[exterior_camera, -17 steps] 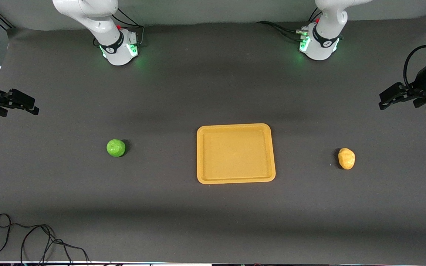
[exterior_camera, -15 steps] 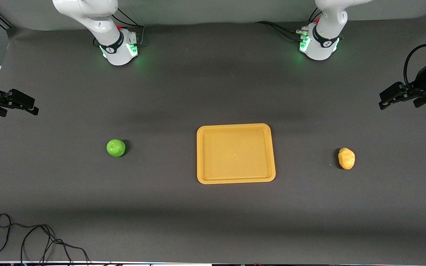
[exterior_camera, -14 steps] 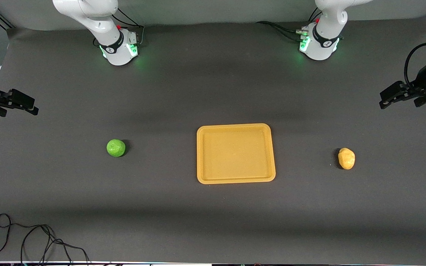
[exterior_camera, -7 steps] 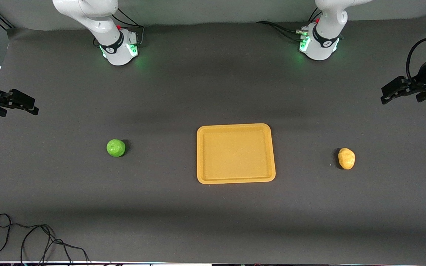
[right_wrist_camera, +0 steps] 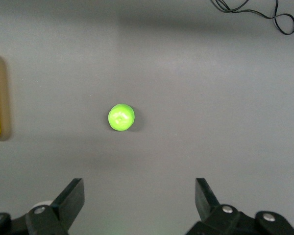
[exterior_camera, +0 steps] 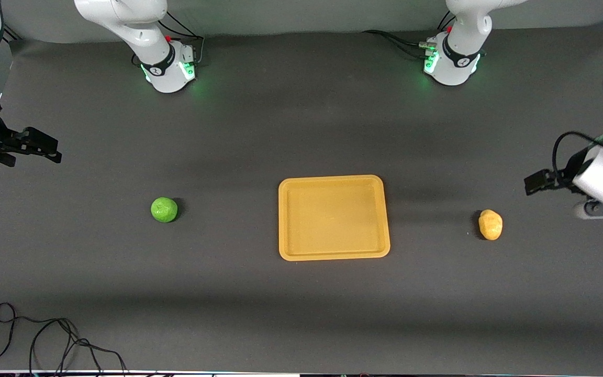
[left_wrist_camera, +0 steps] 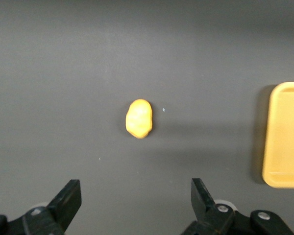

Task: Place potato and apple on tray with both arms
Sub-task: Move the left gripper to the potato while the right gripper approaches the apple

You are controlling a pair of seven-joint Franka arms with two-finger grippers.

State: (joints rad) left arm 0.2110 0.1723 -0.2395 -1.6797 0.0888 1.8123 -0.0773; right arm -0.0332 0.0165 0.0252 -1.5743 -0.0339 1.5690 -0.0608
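One tray (exterior_camera: 334, 181) sits mid-bench. One apple (exterior_camera: 164, 209) lies beside it toward my right arm's end, one potato (exterior_camera: 490, 224) toward my left arm's end, both well apart from it; nothing lies between. A cable (exterior_camera: 45, 335) coils nearer the camera. My left gripper (left_wrist_camera: 134, 208) and right gripper (right_wrist_camera: 139, 205) hover with jaws released, partly cut off.

The left arm reaches out from its base at one o'clock in the front view, its left gripper (exterior_camera: 534, 183) at three o'clock, jaws spread wide and empty. The right gripper (exterior_camera: 50, 152) hangs at nine o'clock, fingers (right_wrist_camera: 71, 198) likewise parted, holding nothing.
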